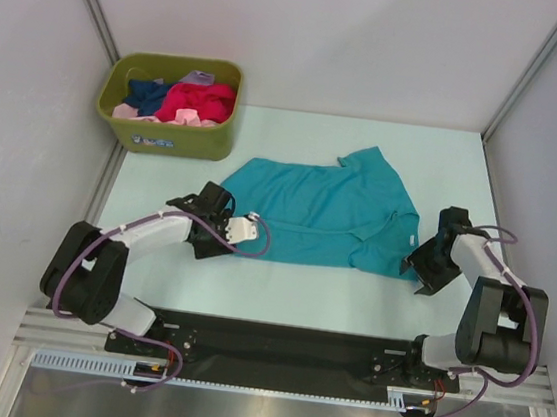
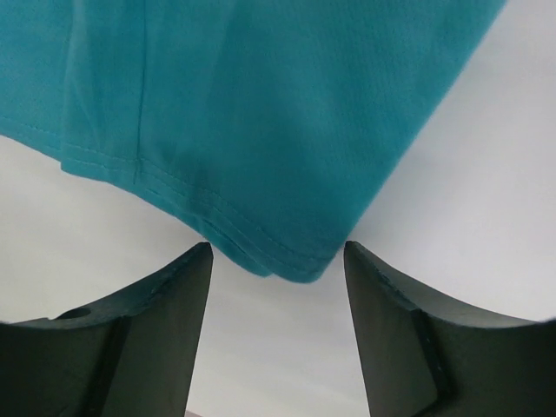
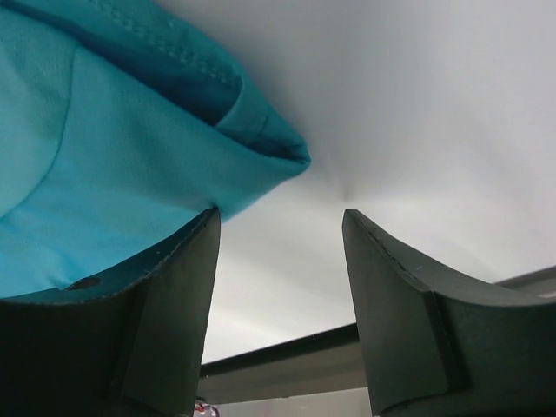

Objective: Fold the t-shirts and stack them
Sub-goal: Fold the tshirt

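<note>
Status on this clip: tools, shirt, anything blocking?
Left tool open at teal t-shirt near hem corner. Right tool open at its right edge. Shirt spread on table, ungripped. Green bin far left, not in the way.

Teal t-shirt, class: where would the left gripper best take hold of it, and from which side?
Take the teal t-shirt by its stitched hem corner, coming low along the table from its left. It lies flat, pointing into the open left gripper, so a finger could probably slide underneath.
</note>
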`<state>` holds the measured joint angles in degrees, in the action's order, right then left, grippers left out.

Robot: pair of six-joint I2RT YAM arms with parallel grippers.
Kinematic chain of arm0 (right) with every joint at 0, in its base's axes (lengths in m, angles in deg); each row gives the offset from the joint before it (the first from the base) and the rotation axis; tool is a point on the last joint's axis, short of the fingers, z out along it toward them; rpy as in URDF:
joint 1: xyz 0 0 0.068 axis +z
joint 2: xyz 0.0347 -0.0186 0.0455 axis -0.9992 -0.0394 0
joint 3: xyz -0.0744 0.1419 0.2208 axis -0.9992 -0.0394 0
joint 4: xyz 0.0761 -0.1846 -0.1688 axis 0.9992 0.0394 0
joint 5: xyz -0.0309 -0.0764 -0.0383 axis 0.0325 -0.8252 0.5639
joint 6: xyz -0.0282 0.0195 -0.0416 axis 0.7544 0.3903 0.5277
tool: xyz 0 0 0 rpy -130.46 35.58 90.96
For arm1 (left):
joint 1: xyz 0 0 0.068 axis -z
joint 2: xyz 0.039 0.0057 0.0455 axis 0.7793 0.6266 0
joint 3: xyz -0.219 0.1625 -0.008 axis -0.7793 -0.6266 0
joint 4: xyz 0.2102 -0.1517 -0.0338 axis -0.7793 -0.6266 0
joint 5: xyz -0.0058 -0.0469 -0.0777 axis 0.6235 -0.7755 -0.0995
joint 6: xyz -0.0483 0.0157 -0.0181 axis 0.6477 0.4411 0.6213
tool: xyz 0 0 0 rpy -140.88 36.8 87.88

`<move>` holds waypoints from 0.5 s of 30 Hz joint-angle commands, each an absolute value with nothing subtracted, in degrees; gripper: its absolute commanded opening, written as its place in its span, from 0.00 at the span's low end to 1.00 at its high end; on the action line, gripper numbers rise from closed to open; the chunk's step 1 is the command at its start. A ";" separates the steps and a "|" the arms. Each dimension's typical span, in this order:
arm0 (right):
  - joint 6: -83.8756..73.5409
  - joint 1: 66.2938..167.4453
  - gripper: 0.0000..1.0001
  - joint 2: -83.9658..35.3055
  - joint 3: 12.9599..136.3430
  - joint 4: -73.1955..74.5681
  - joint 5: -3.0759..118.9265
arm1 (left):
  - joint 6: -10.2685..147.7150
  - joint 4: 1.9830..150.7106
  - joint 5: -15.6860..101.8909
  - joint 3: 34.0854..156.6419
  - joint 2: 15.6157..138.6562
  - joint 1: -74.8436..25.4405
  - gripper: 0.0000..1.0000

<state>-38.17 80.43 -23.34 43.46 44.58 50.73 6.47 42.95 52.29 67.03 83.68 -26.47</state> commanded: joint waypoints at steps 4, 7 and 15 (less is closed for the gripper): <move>-39.49 80.36 0.51 -25.08 42.70 36.83 46.42 | 5.29 55.25 54.53 63.72 85.40 -26.50 0.58; -39.84 79.57 0.23 -24.90 41.91 37.35 45.45 | 6.87 56.32 53.83 62.13 85.75 -26.24 0.28; -39.57 74.92 0.00 -19.55 40.68 41.65 45.71 | 9.24 46.57 51.80 60.90 78.39 -26.15 0.00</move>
